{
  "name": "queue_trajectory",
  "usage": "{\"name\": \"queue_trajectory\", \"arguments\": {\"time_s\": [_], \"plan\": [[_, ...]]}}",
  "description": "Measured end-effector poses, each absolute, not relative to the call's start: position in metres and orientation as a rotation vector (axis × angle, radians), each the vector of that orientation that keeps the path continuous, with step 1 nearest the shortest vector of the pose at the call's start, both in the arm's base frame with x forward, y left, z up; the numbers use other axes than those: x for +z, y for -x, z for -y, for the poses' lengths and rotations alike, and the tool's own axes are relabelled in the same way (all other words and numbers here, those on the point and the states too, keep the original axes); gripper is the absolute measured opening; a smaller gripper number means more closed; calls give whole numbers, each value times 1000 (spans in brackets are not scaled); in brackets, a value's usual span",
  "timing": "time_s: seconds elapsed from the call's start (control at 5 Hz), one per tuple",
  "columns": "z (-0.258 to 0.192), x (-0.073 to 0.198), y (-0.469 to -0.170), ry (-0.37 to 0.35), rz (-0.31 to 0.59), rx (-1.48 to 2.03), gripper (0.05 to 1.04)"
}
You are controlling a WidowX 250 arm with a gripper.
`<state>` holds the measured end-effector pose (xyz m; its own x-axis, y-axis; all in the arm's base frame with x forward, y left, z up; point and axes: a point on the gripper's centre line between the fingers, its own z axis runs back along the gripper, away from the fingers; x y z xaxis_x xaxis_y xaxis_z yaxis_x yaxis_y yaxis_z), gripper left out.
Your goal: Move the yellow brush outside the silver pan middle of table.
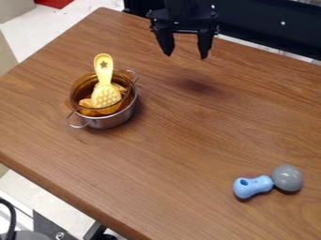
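The black gripper (186,50) hangs above the far part of the wooden table (182,154), its two fingers spread with nothing between them. To its left and lower in the view is the silver pan (111,121), with an amber bowl (80,90) nested inside it. A yellow brush (104,89) leans in the bowl, its bumpy head down among orange-yellow pieces and its handle, marked with a star, sticking up past the far rim. The gripper is apart from both the pan and the brush.
A light-blue and grey toy (254,186) with a round grey end lies at the lower right of the table. The table's left edge runs diagonally down the view. A black panel (270,28) stands behind the far edge.
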<state>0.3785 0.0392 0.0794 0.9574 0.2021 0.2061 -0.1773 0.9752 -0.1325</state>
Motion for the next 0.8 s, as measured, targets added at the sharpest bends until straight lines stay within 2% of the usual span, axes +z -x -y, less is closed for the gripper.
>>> {"name": "queue_trajectory", "arguments": {"time_s": [0.4, 0.6, 0.8], "plan": [[-39, 61, -364, 125, 135, 219, 1000], [-44, 74, -356, 131, 109, 237, 1000], [-55, 100, -349, 124, 134, 278, 1000]]}}
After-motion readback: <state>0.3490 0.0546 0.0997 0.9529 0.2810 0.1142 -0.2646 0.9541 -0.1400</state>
